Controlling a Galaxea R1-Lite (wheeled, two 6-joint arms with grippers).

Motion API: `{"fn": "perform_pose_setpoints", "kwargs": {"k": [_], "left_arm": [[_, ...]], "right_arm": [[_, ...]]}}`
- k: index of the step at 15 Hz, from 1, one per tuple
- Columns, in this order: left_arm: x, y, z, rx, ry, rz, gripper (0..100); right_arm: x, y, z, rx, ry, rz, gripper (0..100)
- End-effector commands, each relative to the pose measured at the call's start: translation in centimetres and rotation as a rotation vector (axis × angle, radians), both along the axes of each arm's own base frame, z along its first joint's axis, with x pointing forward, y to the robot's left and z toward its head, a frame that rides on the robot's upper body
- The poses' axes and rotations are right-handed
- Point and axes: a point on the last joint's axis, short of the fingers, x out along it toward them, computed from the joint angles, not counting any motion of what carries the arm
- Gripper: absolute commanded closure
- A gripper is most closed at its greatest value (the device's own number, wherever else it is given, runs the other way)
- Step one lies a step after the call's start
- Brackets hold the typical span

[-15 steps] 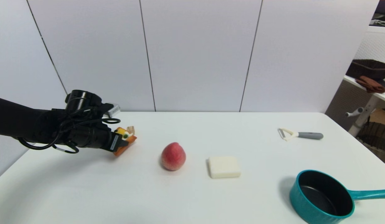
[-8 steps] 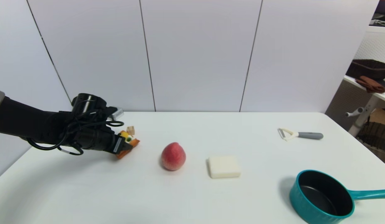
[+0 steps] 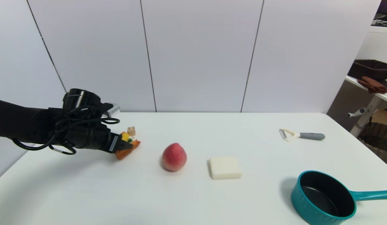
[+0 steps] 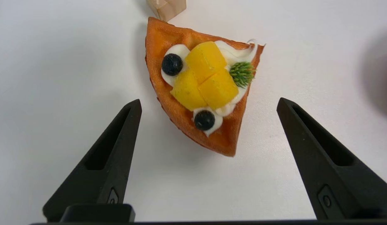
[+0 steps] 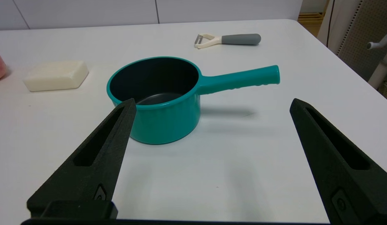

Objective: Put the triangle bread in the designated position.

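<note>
Bread, the triangle bread, lies flat on the white counter at centre left of the head frame, just ahead of the left tool, whose fingers are spread wide and touch nothing; in the wrist view the wedge sits between and beyond the two tips, one small wooden cube just behind it; one peach, one white block, one peeler, one teal pot; right tool parked with fingers apart near the pot; since half a second ago the left arm has drawn back and risen slightly, the bread unmoved.
</note>
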Motion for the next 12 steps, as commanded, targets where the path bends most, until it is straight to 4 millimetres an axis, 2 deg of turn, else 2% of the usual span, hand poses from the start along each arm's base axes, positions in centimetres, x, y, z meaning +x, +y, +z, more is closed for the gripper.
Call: {"fn": "perform_pose_setpoints", "kwargs": {"k": [1,3,4,7,12], "left_arm": [[-7.2,1.1,5.4,-0.028,-0.121,0.012,0],[-12.9,1.9,6.5,-0.079,-0.206,0.047,0],[-15.5,2.3,6.4,-0.098,-0.264,0.055,0],[-22.5,3.3,4.3,-0.189,-0.434,0.093,0],[-28.3,4.2,0.5,-0.216,-0.629,0.105,0]], "right_arm": [[0.0,0.0,0.0,0.000,-0.001,0.000,0],[0.0,0.0,0.0,0.000,0.001,0.000,0],[0.0,0.0,0.0,0.000,0.001,0.000,0],[0.0,0.0,0.0,0.000,0.001,0.000,0],[0.0,0.0,0.0,0.000,0.001,0.000,0]]}}
